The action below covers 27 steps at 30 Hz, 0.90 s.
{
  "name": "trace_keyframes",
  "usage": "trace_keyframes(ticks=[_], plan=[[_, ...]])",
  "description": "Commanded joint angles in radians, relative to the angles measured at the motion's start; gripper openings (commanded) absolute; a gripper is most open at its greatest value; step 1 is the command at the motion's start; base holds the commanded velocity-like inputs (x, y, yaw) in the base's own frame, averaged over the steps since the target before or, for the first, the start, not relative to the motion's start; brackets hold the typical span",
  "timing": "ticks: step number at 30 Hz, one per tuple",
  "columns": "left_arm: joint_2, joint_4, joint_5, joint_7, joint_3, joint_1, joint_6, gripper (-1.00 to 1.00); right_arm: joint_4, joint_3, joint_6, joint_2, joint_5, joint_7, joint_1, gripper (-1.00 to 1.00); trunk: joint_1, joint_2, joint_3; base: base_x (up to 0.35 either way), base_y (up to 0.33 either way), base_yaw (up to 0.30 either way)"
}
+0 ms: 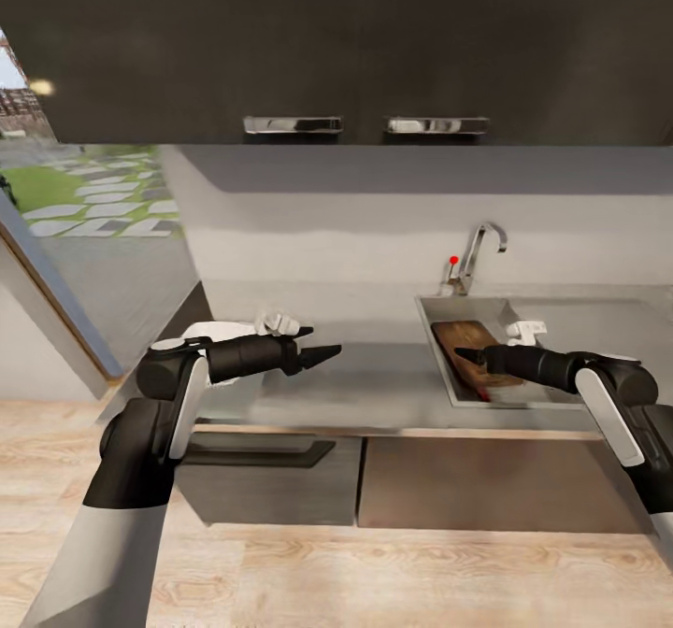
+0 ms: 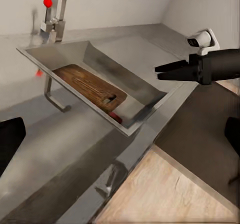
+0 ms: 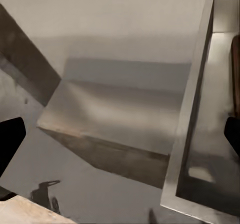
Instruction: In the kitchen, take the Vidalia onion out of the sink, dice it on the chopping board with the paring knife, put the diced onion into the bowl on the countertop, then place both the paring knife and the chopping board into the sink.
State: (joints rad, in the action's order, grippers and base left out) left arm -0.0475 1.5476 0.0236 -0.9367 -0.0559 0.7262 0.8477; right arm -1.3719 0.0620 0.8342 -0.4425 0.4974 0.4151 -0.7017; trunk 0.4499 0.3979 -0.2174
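The grey sink (image 1: 439, 315) is set in the light grey countertop (image 1: 374, 376), under a chrome tap (image 1: 479, 252). The brown chopping board (image 1: 465, 340) (image 2: 90, 86) lies inside the basin. A red bit of the paring knife (image 1: 483, 392) (image 2: 115, 117) peeks out at the board's near end. My right gripper (image 1: 465, 355) (image 2: 159, 73) hovers open above the board, holding nothing. My left gripper (image 1: 327, 354) is open over the bare worktop left of the sink. A flat white shape, probably the bowl (image 1: 210, 331), lies behind my left forearm. The Vidalia onion is out of view.
Glossy black upper cabinets (image 1: 365, 49) hang overhead with two chrome handles. A large window (image 1: 75, 189) is at the left. Dark lower cabinets (image 1: 467, 497) stand below the worktop's edge, with pale wood floor (image 1: 374, 581) in front.
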Motion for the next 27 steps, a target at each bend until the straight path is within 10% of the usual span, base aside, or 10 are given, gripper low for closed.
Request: trace_keyframes(ticks=[1,27], plan=[[0.000,0.000,0.002,-0.001,0.001,0.001,0.008,1.00,-0.001,0.001,0.003,-0.001,-0.002,0.003,-0.001,1.00,0.000,0.002,-0.001,-0.303,0.103,-0.090],[-0.003,-0.005,0.001,0.001,-0.005,-0.002,0.007,1.00,-0.001,-0.001,0.006,-0.001,-0.011,0.001,-0.001,1.00,0.000,0.002,0.010,-0.307,0.019,-0.007]])
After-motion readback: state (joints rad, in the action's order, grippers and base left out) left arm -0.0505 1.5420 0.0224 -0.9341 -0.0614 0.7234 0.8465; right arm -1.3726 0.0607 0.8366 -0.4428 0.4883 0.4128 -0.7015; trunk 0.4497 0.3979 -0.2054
